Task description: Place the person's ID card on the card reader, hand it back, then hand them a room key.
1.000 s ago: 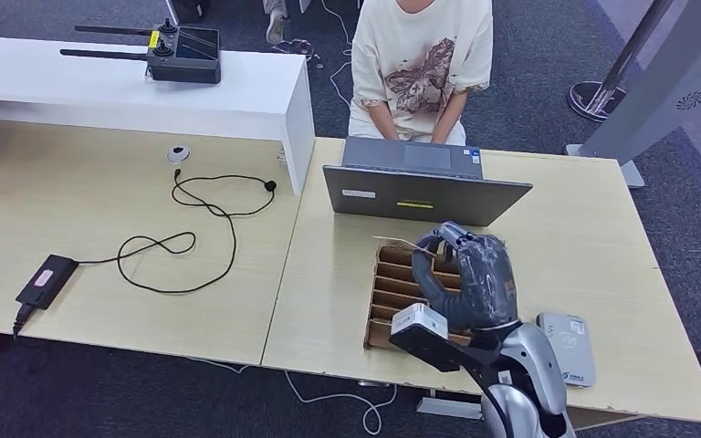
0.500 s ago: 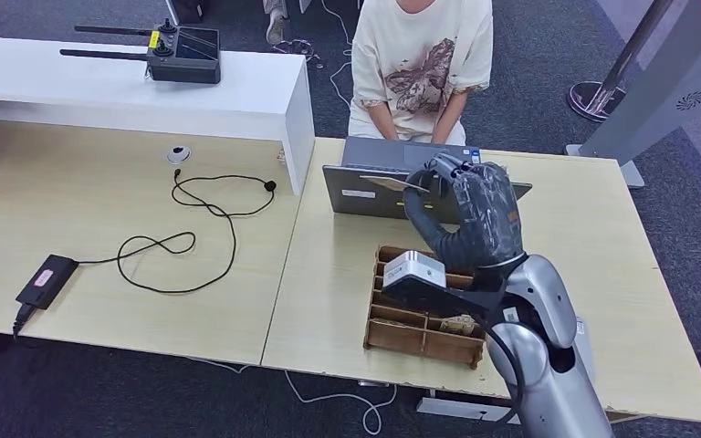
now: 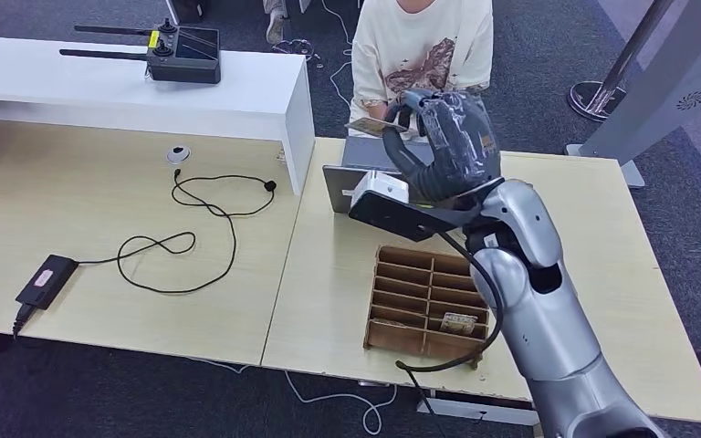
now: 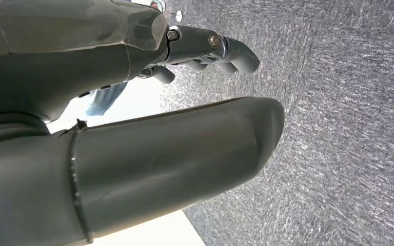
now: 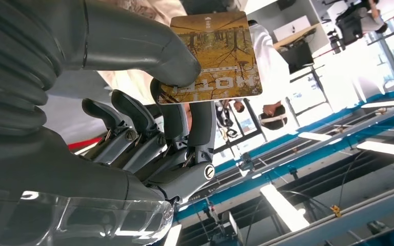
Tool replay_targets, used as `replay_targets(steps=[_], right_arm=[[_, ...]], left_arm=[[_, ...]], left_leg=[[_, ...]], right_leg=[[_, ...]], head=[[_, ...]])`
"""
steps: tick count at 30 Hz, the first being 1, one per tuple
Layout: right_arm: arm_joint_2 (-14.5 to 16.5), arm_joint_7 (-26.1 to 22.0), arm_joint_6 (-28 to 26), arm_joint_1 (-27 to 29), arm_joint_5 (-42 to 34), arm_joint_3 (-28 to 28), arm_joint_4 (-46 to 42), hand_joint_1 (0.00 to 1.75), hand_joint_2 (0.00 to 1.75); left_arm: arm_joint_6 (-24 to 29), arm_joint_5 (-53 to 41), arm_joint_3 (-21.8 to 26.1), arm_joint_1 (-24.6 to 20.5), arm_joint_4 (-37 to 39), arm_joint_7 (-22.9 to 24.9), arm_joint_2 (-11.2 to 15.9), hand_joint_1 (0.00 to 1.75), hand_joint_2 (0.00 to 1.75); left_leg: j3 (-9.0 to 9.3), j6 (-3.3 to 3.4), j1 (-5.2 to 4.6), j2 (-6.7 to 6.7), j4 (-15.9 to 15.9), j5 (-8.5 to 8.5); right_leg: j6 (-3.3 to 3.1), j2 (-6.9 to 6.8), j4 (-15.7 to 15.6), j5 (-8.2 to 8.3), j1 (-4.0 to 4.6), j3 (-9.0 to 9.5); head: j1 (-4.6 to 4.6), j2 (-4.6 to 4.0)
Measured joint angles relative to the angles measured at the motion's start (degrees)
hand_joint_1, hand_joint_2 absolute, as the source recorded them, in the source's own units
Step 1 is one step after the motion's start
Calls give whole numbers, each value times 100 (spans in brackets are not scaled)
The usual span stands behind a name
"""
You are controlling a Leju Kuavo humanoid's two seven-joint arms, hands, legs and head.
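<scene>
Item: flat yellow-brown printed room key card (image 5: 215, 56), upper centre of the head view, pinched between thumb and fingers of the dark grey right hand (image 3: 443, 146), raised towards the seated person in a cream printed T-shirt (image 3: 420, 55), likely for handover. Left hand (image 4: 133, 102): fingers curled, empty, apparently idle.

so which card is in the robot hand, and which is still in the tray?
The right robot hand pinches the raised yellow-brown hotel card, toward the person. The other card lies in the slotted tray.
</scene>
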Motion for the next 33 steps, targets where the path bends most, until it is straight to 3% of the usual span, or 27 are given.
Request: replay_targets(steps=[6,20,33], right_arm=[[148,97,-3,-537,92,137,539,175,175],[229,300,-5,-813,243,257,995,175,175],[727,1059,162,-2279,455,223,3185,175,175]], left_arm=[[-7,0,0,1,0,0,-2,0,0],[-21,0,0,2,0,2,-2,0,0],[-99,0,0,-1,0,21,-2,0,0]], left_leg=[[0,0,1,-2,0,1],[0,0,0,-1,1,1],[1,-8,1,-1,1,6]], right_leg=[[0,-2,0,0,3,1],[-3,-1,0,2,3,0],[-8,-1,1,5,6,-1]], head=[[1,2],[0,1],[1,1]])
